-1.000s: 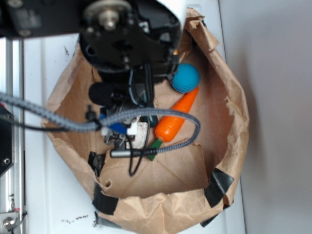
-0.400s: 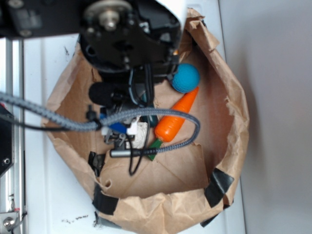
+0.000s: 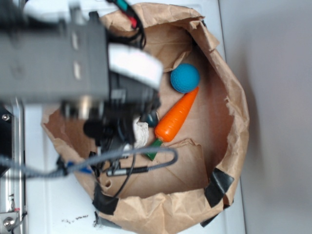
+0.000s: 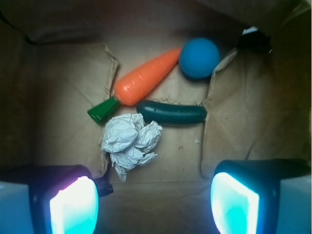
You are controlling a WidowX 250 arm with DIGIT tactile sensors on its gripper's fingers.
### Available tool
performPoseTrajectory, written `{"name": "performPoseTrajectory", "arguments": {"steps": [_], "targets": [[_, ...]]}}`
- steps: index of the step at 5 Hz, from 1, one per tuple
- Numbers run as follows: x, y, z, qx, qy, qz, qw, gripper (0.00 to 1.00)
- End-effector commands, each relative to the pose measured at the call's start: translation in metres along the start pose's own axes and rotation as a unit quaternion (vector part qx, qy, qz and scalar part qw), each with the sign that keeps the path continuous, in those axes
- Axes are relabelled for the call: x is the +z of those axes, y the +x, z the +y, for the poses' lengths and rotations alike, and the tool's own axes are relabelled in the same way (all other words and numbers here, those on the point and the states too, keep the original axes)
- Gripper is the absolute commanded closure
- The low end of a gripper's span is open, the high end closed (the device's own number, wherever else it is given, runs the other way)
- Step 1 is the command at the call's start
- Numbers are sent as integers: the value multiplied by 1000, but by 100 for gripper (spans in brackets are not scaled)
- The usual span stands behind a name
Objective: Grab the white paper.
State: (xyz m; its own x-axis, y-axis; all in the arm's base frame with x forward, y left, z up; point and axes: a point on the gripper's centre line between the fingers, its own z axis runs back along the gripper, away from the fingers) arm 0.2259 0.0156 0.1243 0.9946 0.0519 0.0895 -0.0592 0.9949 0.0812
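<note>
Your tool (image 4: 153, 204) is open, its two fingers (image 4: 73, 204) spread wide at the bottom corners of the wrist view and holding nothing. The paper (image 4: 129, 142) lies on the floor of the bag (image 4: 63, 97), ahead of the fingers and nearer the left one, clear of both. Just beyond it you see a cucumber (image 4: 171, 113), touching or nearly touching the wad, then a carrot (image 4: 144, 83) with its green stub beside the paper, and a ball (image 4: 199, 57) at the carrot's tip. From outside, the arm (image 3: 53, 63) covers most of the paper (image 3: 141, 134).
</note>
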Motion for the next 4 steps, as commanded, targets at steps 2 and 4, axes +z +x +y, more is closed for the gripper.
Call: {"name": "performPoseTrajectory", "arguments": {"steps": [2,4], "targets": [[-53,14,-27,-13,24,-5,1000,0],[-72,33,-7,28,29,-2,999,100]]}}
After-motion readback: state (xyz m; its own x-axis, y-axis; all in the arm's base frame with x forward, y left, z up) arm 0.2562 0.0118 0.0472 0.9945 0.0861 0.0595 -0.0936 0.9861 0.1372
